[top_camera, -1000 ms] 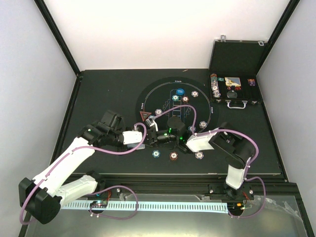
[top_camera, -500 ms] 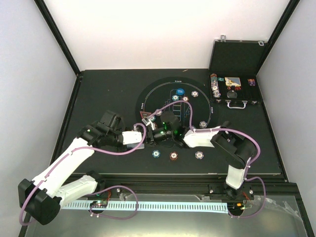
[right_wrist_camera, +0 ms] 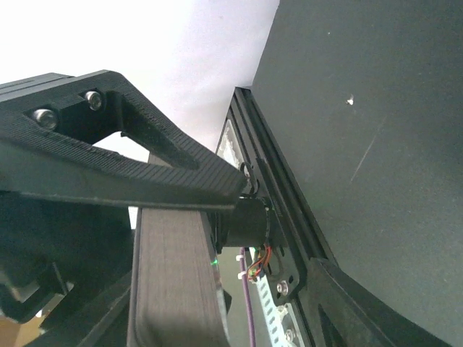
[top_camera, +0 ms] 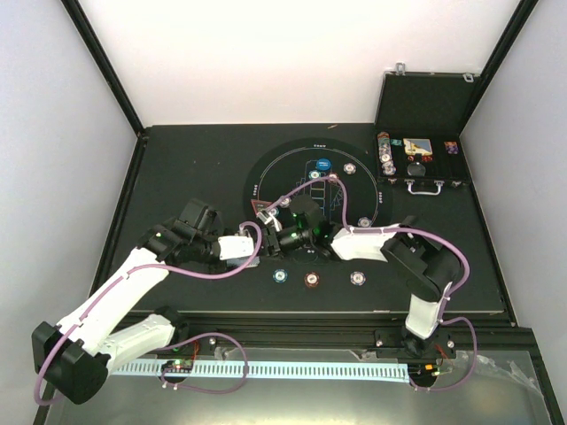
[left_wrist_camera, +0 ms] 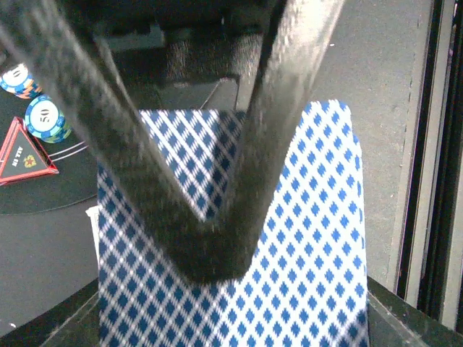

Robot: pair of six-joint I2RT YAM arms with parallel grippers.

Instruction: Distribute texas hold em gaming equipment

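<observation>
The right hand has swung from the mat's near edge to the cards, which the left hand clamps tight; the right hand's opening cannot be told, and a further deal appears imminent.

Cards cut off at bottom edge, partly hidden behind a blurred right finger.

A mat lies mid-tabletop, with a case behind it to the right. Three chips sit in a row just before the mat. On it, a triangle lies beside further chips.
</observation>
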